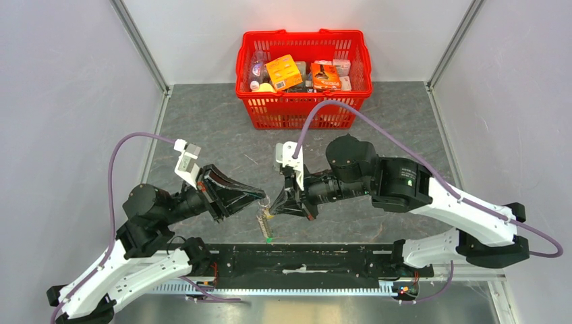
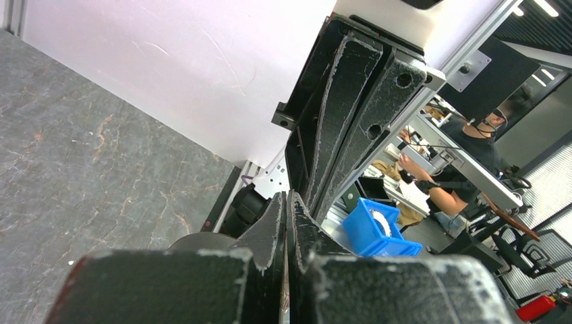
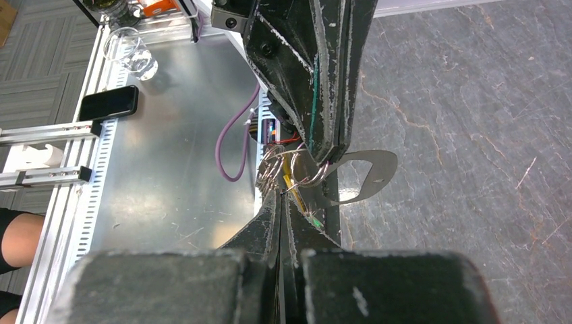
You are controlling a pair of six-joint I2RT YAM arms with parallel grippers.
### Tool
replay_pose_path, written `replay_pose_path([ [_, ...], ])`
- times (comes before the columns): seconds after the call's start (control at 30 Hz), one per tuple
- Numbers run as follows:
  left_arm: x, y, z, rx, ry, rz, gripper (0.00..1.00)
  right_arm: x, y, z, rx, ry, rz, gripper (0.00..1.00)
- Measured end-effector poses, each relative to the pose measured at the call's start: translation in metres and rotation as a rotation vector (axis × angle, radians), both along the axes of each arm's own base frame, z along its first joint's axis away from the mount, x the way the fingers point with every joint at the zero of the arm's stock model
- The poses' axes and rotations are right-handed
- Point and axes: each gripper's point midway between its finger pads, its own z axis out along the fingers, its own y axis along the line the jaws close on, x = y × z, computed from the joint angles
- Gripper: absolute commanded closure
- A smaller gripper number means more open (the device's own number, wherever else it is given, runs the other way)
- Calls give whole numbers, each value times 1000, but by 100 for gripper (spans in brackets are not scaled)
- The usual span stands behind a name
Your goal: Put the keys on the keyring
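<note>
My two grippers meet tip to tip above the near middle of the table. The keyring [image 3: 271,170] is a bundle of thin wire loops between the tips, with a flat metal tag [image 3: 369,172] on it. My left gripper [image 1: 262,196] comes in from the top of the right wrist view, shut on one loop. My right gripper [image 3: 282,194] is shut with a wire pinched at its tips. The keys [image 1: 266,223] hang under the ring: the yellow one [image 3: 291,177] beside my right fingers, the green one [image 3: 315,221] lower. In the left wrist view my left gripper [image 2: 287,197] is shut; the ring is hidden.
A red basket [image 1: 303,34] with boxes and bottles stands at the back of the grey mat. A black rail [image 1: 303,260] runs along the near edge between the arm bases. Off the table lie a phone [image 3: 108,102] and a glass [image 3: 131,52].
</note>
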Motion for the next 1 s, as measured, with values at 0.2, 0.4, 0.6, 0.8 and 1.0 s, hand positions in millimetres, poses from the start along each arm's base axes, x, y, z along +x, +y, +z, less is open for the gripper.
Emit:
replay_pose_path([
  [0.2, 2, 2, 1, -7, 2, 18, 98, -3, 9, -6, -17, -5, 16, 100],
  [0.4, 3, 5, 2, -18, 0, 37, 98, -4, 17, -8, -25, -10, 29, 100],
  [0.6, 5, 10, 6, -36, -5, 61, 98, -5, 17, -10, -35, -13, 26, 100],
  [0.8, 6, 11, 7, -41, -3, 73, 98, 1, 14, -6, -28, -28, -11, 100],
  [1.0, 3, 16, 8, -49, -8, 76, 98, 4, -9, -17, -25, -35, -69, 100],
])
